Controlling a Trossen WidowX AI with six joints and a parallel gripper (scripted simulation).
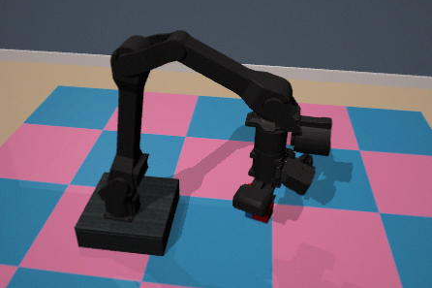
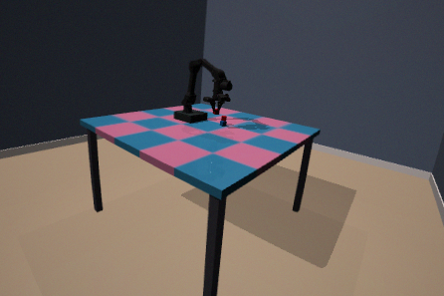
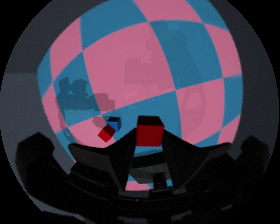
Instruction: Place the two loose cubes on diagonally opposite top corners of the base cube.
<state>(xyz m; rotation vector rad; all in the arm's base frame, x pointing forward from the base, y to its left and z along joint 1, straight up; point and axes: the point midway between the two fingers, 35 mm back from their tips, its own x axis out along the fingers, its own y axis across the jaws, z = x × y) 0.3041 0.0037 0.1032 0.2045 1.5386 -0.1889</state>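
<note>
The blue base cube [image 1: 248,215] [image 2: 223,124] [image 3: 115,123] stands on the table, mostly hidden by the gripper in the top view. One red cube [image 2: 224,118] [image 3: 106,133] rests on top of it, offset toward one side in the wrist view; its exact corner is too small to tell. My gripper [image 1: 262,216] [image 2: 216,111] [image 3: 148,131] is shut on the other red cube [image 1: 262,218] [image 2: 216,112] [image 3: 150,135]. It holds this cube above the table, apart from the stack. In the wrist view the stack is left of the held cube.
The arm's dark base block [image 1: 126,242] [image 2: 190,117] stands on the checkered table [image 1: 208,241] [image 2: 194,155], left of the gripper in the top view. The arm arches from it over the table. Shadows of the arm fall near the cubes.
</note>
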